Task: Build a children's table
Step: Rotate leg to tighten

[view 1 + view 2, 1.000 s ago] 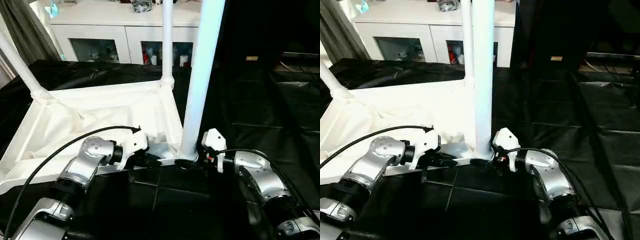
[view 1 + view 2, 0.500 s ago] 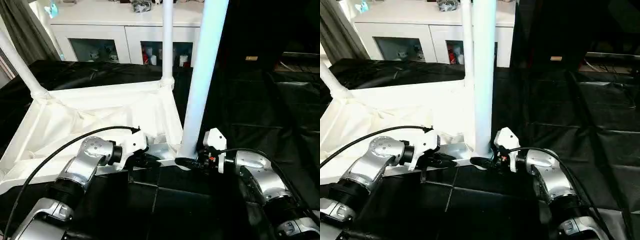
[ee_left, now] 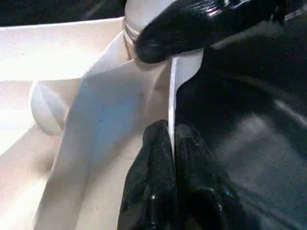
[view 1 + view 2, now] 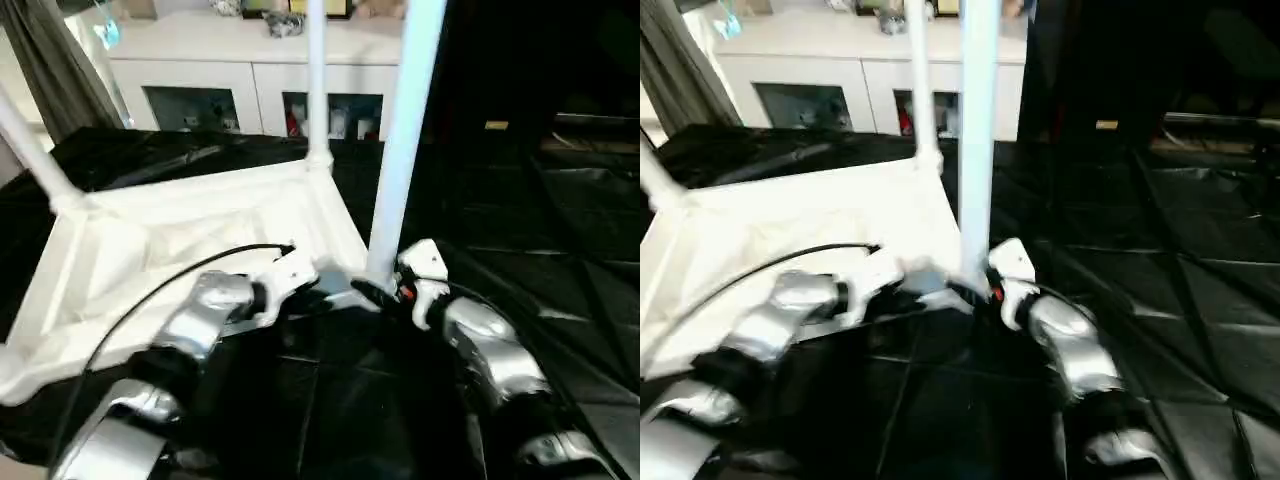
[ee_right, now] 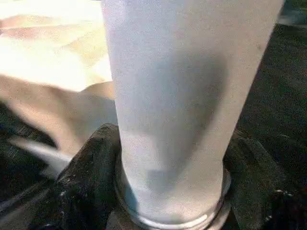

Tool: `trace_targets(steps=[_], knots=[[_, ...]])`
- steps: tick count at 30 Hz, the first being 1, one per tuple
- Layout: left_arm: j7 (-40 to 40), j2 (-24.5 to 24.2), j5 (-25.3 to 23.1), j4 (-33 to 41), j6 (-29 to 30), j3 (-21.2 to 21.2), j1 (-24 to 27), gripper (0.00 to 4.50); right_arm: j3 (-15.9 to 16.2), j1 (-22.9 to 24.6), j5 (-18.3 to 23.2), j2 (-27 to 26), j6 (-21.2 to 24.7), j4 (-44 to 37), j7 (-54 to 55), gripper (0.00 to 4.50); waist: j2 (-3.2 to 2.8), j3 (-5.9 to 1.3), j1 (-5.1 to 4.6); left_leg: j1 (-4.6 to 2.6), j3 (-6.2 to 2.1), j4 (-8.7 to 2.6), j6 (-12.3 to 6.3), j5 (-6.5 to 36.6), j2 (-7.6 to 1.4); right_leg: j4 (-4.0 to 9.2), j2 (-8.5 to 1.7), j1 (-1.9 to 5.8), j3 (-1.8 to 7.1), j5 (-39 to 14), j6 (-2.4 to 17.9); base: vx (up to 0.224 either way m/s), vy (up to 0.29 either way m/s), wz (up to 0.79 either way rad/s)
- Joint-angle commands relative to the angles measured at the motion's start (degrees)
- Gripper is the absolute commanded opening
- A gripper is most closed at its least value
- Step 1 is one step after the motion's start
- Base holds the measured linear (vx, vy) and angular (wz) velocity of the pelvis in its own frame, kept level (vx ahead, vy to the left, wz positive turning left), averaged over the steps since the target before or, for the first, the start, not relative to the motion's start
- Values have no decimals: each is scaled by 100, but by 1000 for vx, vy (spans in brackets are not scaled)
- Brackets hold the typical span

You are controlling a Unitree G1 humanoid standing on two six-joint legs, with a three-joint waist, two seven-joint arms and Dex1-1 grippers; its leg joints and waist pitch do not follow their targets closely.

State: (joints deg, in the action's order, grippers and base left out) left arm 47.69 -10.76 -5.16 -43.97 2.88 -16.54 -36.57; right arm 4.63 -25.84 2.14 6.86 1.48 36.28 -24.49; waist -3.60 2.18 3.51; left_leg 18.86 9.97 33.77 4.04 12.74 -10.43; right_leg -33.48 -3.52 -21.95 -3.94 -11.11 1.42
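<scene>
The table top (image 4: 190, 225) lies upside down on the black sheet (image 4: 560, 260), filling the left half of the left eye view, its rim running from the lower left up to the centre. Legs counted standing in corner sockets — three: a far-left leg (image 4: 25, 140) slanting off the upper left edge, a far leg (image 4: 317, 80) rising at top centre, and a near leg (image 4: 405, 130) rising just right of centre. The fourth corner would sit at the lower left, behind the left forearm; whether a leg stands there cannot be told, and no loose leg is visible on the sheet. Judgement: at least three of four legs are seated, and the near leg looks like the one in hand — seating or tightening at its base. If so, what is left is the fourth corner (if unfilled) and turning the table upright. The left gripper (image 3: 171, 143) is clenched on the thin edge of the top's rim (image 3: 171, 96) beside the near corner, one finger on each side of the rim, moving the top along. The right gripper (image 5: 168, 163) sits at the foot of the near leg with a finger (image 5: 88, 163) on either side of the ribbed end; the fingers hug the leg closely, though whether they press or merely bracket it cannot be told. Grippers counted: two. Behind, along the top of the frame, one white cabinet (image 4: 200, 70).
</scene>
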Motion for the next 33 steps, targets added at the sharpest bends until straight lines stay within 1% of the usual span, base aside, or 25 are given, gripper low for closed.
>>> trace_targets(steps=[1, 2, 3, 5, 7, 10, 11, 12, 14, 16, 17, 18, 20, 22, 23, 24, 25, 26, 27, 28, 29, 30, 31, 32, 33], knots=[[-1487, 328, -73, -529, 273, 324, -202, 0, 211, 0, -301, -424, 293, 361, 738, 269, 89, -189, -53, -43, -132, -487, -92, 1668, -224, 619, -488, 100, 243, -3164, 519, 0, 0, 0], [-1730, 485, -135, -730, 248, 325, -310, 0, 262, -85, -472, -490, 254, 489, 1058, 269, 87, -186, -67, -58, -139, -492, -87, 1720, -208, 634, -482, 94, 221, -3174, 513, 0, 0, 0], [-1765, 525, -165, -791, 200, 315, -340, 0, 284, -107, -540, -497, 232, 504, 1142, 269, 106, -201, -64, -51, -137, -487, -128, 1708, -197, 644, -493, 112, 220, -3130, 492, 0, 0, 0], [-1714, 570, -194, -849, 113, 281, -368, 0, 274, -142, -575, -509, 222, 528, 1211, 269, 123, -202, -52, -10, -137, -511, -263, 1618, -184, 638, -508, 129, 224, -3040, 479, 0, 0, 0], [-1601, 607, -211, -884, -7, 236, -383, 0, 237, -176, -545, -523, 211, 553, 1200, 269, 103, -216, -63, 29, -156, -531, -318, 1609, -211, 604, -533, 150, 241, -2775, 554, 0, 0, 0], [-1452, 592, -249, -907, -184, 154, -389, 0, 114, -158, -446, -546, 213, 513, 1215, 269, 119, -223, -75, 30, -141, -526, -390, 1678, -204, 585, -544, 138, 269, -2544, 656, 0, 0, 0], [-1416, 592, -259, -988, -294, 158, -420, 0, 35, -153, -374, -554, 174, 499, 1279, 304, 112, -224, -75, 47, -144, -529, -404, 1635, -204, 576, -554, 156, 269, -2552, 668, 0, 0, 0], [-1407, 587, -273, -1017, -372, 155, -432, 0, 14, -151, -364, -545, 134, 483, 1330, 304, 109, -217, -73, 38, -136, -527, -419, 1627, -196, 596, -550, 139, 271, -2623, 635, 0, 0, 0], [-1372, 583, -270, -1053, -435, 168, -445, 0, 5, -138, -328, -518, 83, 414, 1286, 341, 118, -217, -62, 28, -127, -521, -428, 1593, -190, 607, -560, 136, 275, -2718, 617, 0, 0, 0], [-1316, 583, -272, -1082, -533, 168, -453, 0, -13, -109, -292, -480, 29, 299, 1226, 351, 122, -216, -54, 41, -125, -522, -455, 1526, -184, 621, -563, 143, 272, -2816, 563, 0, 0, 0], [-1252, 580, -266, -1078, -580, 161, -450, 0, -36, -89, -241, -443, 10, 215, 1132, 362, 138, -216, -52, 59, -131, -531, -466, 1476, -188, 623, -565, 154, 267, -2871, 516, 0, 0, 0], [-1209, 579, -267, -1077, -616, 157, -449, 0, -55, -77, -211, -421, -1, 166, 1074, 362, 132, -217, -40, 66, -132, -531, -481, 1429, -188, 630, -568, 160, 266, -2902, 480, 0, 0, 0], [-1094, 582, -258, -1052, -806, 143, -430, 0, -150, 16, -55, -238, -92, -114, 763, 383, 141, -218, -30, 68, -135, -537, -505, 1381, -202, 624, -564, 160, 266, -2846, 486, 0, 0, 0], [-1041, 585, -250, -1058, -992, 137, -421, 0, -223, 109, 100, 2, -211, -344, 390, 383, 150, -234, -9, 65, -130, -531, -533, 1315, -219, 598, -558, 168, 273, -2621, 537, 0, 0, 0], [-1029, 586, -248, -1061, -1068, 136, -417, 0, -249, 141, 163, 83, -241, -413, 245, 383, 150, -234, 0, 86, -122, -524, -584, 1225, -225, 572, -553, 178, 287, -2355, 600, 0, 0, 0], [-987, 596, -235, -1042, -1175, 142, -399, 0, -292, 221, 352, 210, -228, -581, -123, 383, 145, -248, 8, 81, -118, -516, -626, 1182, -234, 550, -550, 176, 284, -2180, 688, 0, 0, 0], [-987, 596, -235, -1042, -1175, 142, -399, 0, -292, 221, 352, 210, -228, -581, -123, 383, 152, -258, 11, 79, -111, -508, -659, 1153, -236, 542, -546, 184, 282, -2077, 734, 0, 0, 0], [-894, 618, -167, -994, -1264, 181, -369, 0, -327, 333, 554, 392, -215, -792, -572, 383, 157, -272, 17, 94, -103, -483, -724, 1022, -242, 505, -547, 193, 287, -1799, 854, 0, 0, 0], [-680, 653, 0, -876, -1275, 266, -318, 45, -359, 465, 739, 618, -198, -1012, -1027, 387, 141, -275, 29, 106, -90, -463, -811, 925, -242, 491, -545, 202, 287, -1594, 938, 0, 0, 0], [-610, 658, 49, -829, -1272, 286, -299, 45, -368, 499, 784, 679, -199, -1068, -1139, 387, 163, -282, 42, 105, -80, -445, -860, 846, -244, 481, -551, 213, 293, -1448, 985, 0, 0, 0], [-535, 663, 101, -778, -1268, 308, -279, 57, -378, 537, 833, 744, -202, -1129, -1260, 387, 161, -313, 71, 106, -67, -411, -960, 637, -247, 432, -553, 217, 293, -1095, 1136, 0, 0, 0], [-449, 664, 170, -683, -1234, 341, -244, 57, -397, 597, 915, 846, -197, -1233, -1452, 387, 122, -354, 91, 103, -58, -370, -1064, 419, -257, 371, -553, 204, 292, -671, 1316, 67, -16, 13], [-230, 649, 304, -483, -1133, 368, -162, 60, -409, 657, 1030, 930, -145, -1357, -1674, 387, 100, -392, 98, 136, -70, -340, -1130, 170, -265, 296, -556, 234, 288, -280, 1390, 62, -10, 3], [-120, 637, 375, -364, -1076, 381, -113, 69, -407, 685, 1082, 971, -131, -1419, -1787, 387, 127, -451, 112, 228, -104, -268, -1335, -425, -275, 152, -547, 282, 271, 621, 1487, 62, -10, 3], [22, 602, 482, -158, -940, 403, -28, 79, -411, 711, 1159, 1003, -99, -1507, -1890, 387, 131, -490, 130, 237, -105, -177, -1574, -920, -272, 37, -522, 230, 261, 1417, 1587, 0, 0, 0]])
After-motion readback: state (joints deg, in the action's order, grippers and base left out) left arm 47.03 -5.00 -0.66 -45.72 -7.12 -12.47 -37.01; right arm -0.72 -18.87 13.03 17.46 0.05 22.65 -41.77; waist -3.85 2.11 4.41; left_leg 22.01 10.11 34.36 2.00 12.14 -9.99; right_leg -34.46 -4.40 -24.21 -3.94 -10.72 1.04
